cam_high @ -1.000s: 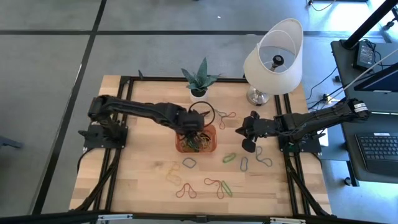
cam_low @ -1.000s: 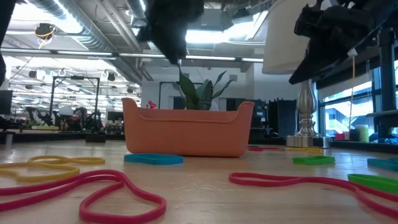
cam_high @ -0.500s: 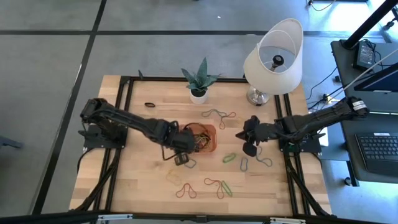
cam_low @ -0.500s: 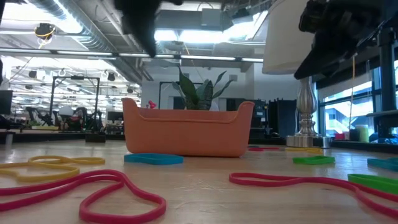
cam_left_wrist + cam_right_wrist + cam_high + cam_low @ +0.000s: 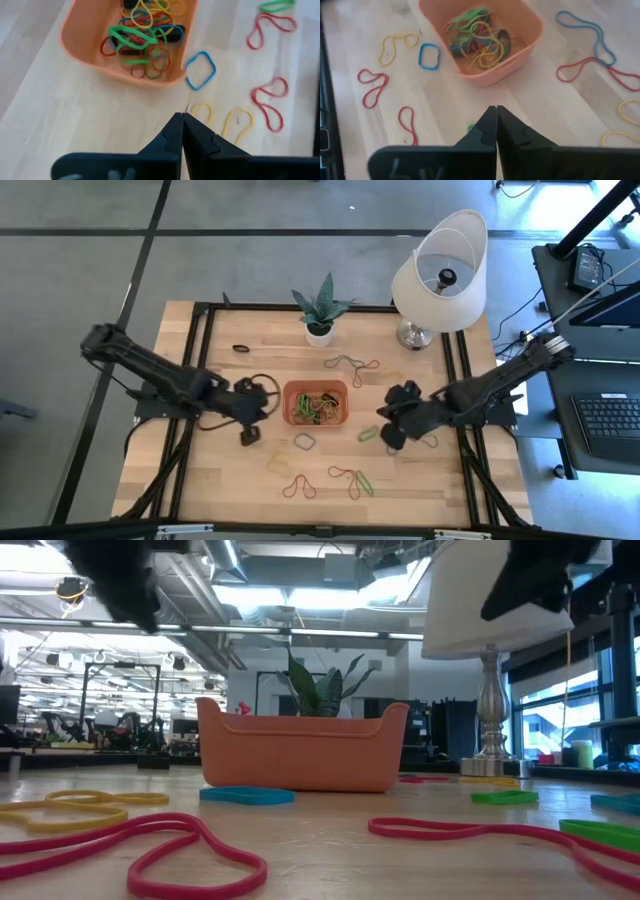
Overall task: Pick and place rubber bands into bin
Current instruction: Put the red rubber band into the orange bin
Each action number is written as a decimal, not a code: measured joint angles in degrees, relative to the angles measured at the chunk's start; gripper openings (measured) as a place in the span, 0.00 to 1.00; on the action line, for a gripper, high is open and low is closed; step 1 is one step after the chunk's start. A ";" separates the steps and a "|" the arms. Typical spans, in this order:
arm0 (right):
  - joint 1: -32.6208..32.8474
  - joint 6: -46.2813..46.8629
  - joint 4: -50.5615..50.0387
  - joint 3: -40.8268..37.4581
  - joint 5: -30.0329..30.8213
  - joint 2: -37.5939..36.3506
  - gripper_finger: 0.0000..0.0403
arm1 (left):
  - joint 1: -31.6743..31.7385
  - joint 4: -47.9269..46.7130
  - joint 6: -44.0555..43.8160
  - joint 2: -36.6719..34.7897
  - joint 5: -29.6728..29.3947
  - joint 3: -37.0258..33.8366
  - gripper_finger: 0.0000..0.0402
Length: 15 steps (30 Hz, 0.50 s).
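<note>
Two tools are seen closed and empty. In the left wrist view the left tool [image 5: 182,131] has its fingers pressed together to a point above bare wood; the right tool [image 5: 496,125] is shown likewise in the right wrist view. From above, the left tool [image 5: 248,434] is placed just left of the bin [image 5: 342,388], the right tool [image 5: 392,432] to the bin's right, near a green band [image 5: 369,433].

Nearest the low camera, a red rubber band [image 5: 150,845] and a yellow one [image 5: 75,805] are laid on the bench [image 5: 320,850], with a blue band [image 5: 247,796] just before the bin's wall [image 5: 300,755]. Only the orange side is given by that view; the contents are hidden there. The heap of rubber bands [image 5: 142,37] inside, green, yellow, red, blue and black, is revealed by the wrist and high views. The blue band [image 5: 201,70] is shown by the left wrist view as a square loop just beside the bin, not touching it.

Farther back, a potted plant [image 5: 321,307] and a white-shaded lamp [image 5: 440,275] are stood at the bench's rear edge. A long blue-and-red band [image 5: 352,364] between plant and bin is caught by the right wrist view too, a small black band [image 5: 240,348] from above only.
</note>
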 joint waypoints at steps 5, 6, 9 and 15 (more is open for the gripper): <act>2.15 3.93 -9.91 14.81 -3.58 14.46 0.00 | -1.93 5.99 2.37 -10.80 0.78 -10.08 0.01; 2.49 4.85 -11.44 17.45 -4.63 17.04 0.00 | -2.21 6.82 2.41 -12.61 0.79 -11.95 0.01; 3.11 5.19 -13.85 25.22 -7.31 24.94 0.01 | -2.78 7.65 2.39 -17.96 0.96 -17.29 0.00; 3.16 1.16 -13.52 34.62 -9.76 37.56 0.06 | -3.07 13.22 2.52 -24.64 2.16 -25.40 0.01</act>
